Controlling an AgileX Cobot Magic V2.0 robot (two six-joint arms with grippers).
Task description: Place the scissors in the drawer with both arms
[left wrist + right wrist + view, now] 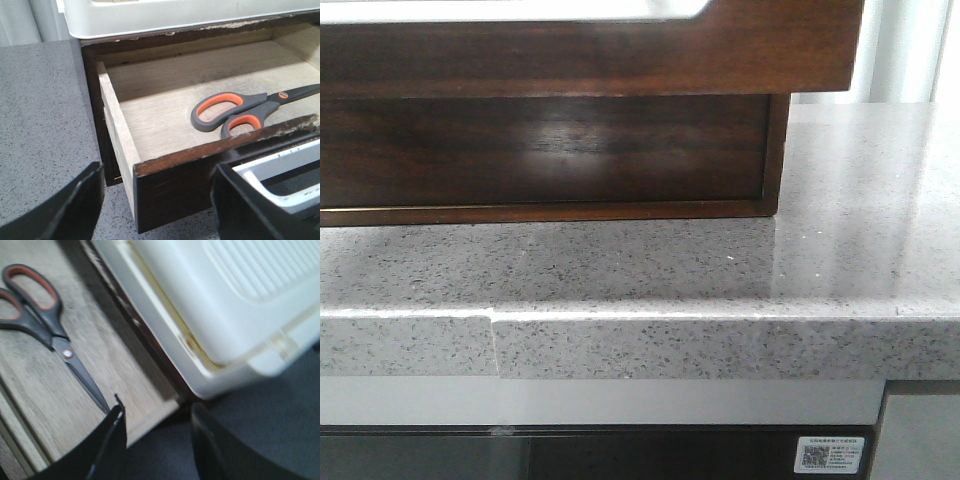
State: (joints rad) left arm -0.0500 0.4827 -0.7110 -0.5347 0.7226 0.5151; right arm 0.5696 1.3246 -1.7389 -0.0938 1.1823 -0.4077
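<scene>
The drawer (620, 50) fills the top of the front view as a wide dark-brown front with a pale patch on its upper edge. It stands pulled out. In the left wrist view its front panel (180, 185) and pale wooden floor show, and the scissors (260, 105), grey with orange handle linings, lie flat inside. My left gripper (157, 170) is open and empty, its fingers on either side of the drawer's front corner. My right gripper (157, 407) is open and empty above the drawer's side wall (150, 420), with the scissors (65, 352) lying beside it. Neither gripper shows in the front view.
A white plastic box (175, 15) sits on top of the cabinet above the drawer and also shows in the right wrist view (225, 300). The dark cabinet body (540, 150) stands on a grey speckled countertop (860, 200). A QR label (832, 455) is below the counter edge.
</scene>
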